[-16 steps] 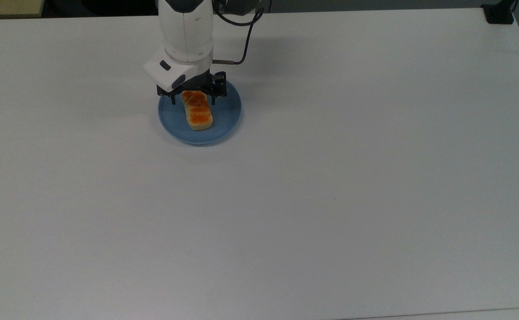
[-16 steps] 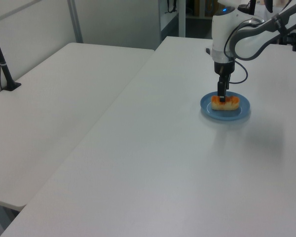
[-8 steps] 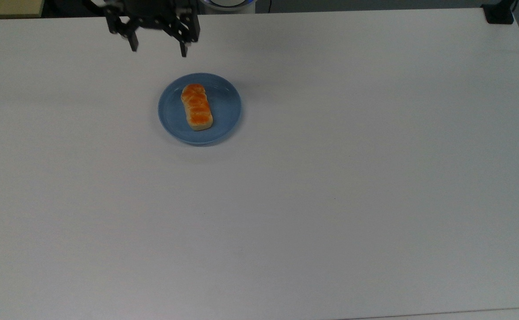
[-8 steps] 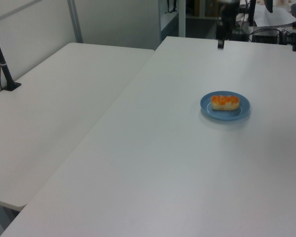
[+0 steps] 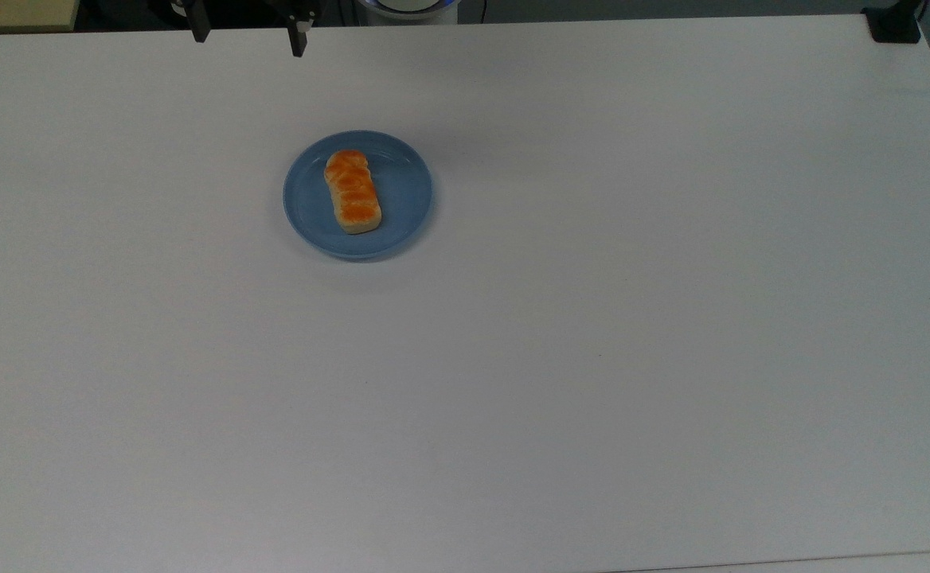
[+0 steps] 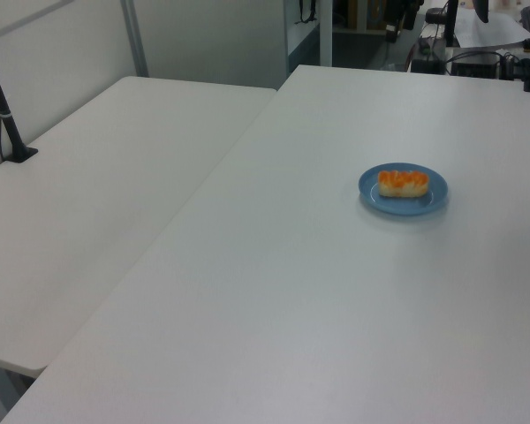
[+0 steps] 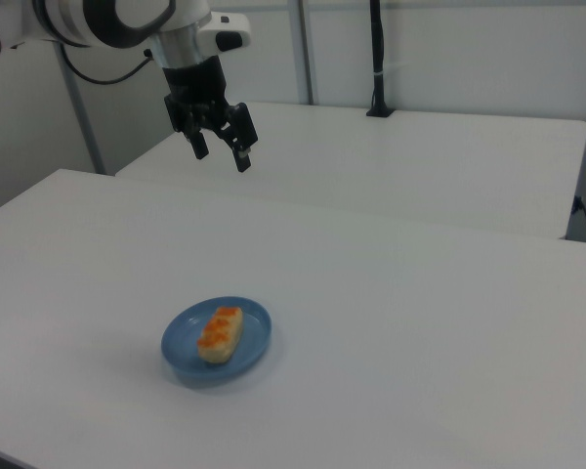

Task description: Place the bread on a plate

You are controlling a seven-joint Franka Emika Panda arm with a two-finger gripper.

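Since the bread (image 7: pixel 220 333) lies flat inside the plate (image 7: pixel 255 345), well below your empty, wide-spread gripper (image 7: pixel 221 153), just lift clear without dipping.

— How many loaves do you count on the table?
— You have one bread (image 5: pixel 352 192), orange-brown on top, cream at the sides.
— And plates?
— You have one plate (image 5: pixel 409 191), round and light blue, and that single loaf lies on it.
— Tables?
— You can count two white tables in the left view: one table (image 6: pixel 336 309) bearing the plate, and a second table (image 6: pixel 97 203) just beside it.
— Arms and grippers?
— You have one arm (image 7: pixel 98 20) in the right view, with one gripper (image 7: pixel 222 156) on it, and that gripper has two fingers (image 7: pixel 242 161), spread apart.
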